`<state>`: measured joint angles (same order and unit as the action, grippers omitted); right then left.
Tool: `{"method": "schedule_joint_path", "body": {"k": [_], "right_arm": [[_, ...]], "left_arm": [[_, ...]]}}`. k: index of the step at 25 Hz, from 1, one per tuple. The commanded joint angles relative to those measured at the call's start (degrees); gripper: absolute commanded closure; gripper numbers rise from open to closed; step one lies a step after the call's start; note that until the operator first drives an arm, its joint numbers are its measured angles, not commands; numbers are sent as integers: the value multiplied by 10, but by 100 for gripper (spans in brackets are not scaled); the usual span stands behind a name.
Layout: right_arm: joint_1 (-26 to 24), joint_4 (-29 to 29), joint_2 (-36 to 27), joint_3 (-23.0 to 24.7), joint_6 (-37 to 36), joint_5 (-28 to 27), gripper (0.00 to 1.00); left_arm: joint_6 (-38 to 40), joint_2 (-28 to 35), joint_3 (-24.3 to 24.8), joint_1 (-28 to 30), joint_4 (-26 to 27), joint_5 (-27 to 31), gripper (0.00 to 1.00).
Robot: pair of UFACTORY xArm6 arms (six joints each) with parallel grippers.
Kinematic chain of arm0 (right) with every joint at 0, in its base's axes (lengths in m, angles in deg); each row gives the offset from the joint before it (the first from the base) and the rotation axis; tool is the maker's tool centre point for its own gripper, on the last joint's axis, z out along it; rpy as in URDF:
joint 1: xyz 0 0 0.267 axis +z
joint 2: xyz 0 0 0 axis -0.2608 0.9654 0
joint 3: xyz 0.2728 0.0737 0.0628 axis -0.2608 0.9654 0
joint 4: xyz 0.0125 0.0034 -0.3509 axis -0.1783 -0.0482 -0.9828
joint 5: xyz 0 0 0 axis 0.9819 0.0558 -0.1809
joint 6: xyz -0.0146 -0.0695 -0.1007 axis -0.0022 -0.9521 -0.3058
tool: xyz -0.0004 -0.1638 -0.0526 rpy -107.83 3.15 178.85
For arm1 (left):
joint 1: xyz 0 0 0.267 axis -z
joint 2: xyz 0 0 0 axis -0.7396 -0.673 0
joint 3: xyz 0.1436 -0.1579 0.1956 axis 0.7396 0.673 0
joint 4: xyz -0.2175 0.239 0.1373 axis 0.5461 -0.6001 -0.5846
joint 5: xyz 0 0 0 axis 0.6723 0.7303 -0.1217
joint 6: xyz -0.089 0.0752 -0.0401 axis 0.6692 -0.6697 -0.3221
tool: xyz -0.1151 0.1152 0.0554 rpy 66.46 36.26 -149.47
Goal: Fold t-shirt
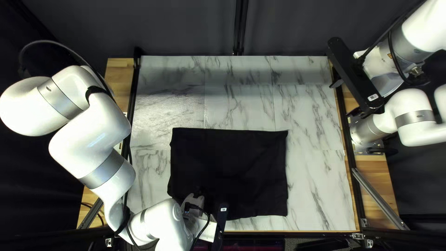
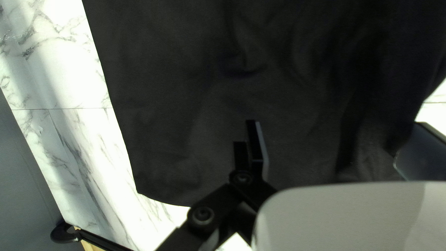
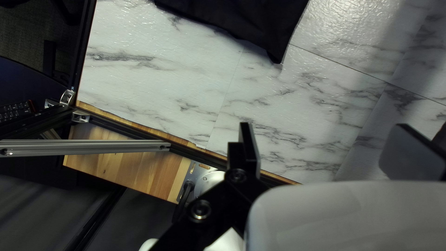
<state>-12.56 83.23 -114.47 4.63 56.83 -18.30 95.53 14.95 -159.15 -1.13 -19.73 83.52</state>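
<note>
the black t-shirt [image 1: 232, 172] lies in a broad, roughly rectangular shape on the marble-patterned worktop [image 1: 311, 186], mostly in the worktop's near half, one side of it near the worktop's front edge. my left gripper [image 1: 222, 218] is at the worktop's front edge, its jaws well apart, with black cloth showing between and beyond them. my right gripper [image 1: 345, 97] is at the worktop's right edge, toward the far end, its jaws also spread wide, pale worktop showing between them.
</note>
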Motion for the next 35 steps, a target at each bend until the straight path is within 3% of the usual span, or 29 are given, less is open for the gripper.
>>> {"method": "schedule_joint_path", "body": {"k": [1,9,14,21,35], "right_arm": [[0,0,0,0,0,0,0],[0,0,0,0,0,0,0],[0,0,0,0,0,0,0],[0,0,0,0,0,0,0],[0,0,0,0,0,0,0]], "left_arm": [[3,-3,-5,4,1,11,0],[19,-12,-15,23,3,28,0],[39,-3,25,30,18,8,0],[35,29,53,58,63,44,0],[65,5,47,61,82,29,0]]}}
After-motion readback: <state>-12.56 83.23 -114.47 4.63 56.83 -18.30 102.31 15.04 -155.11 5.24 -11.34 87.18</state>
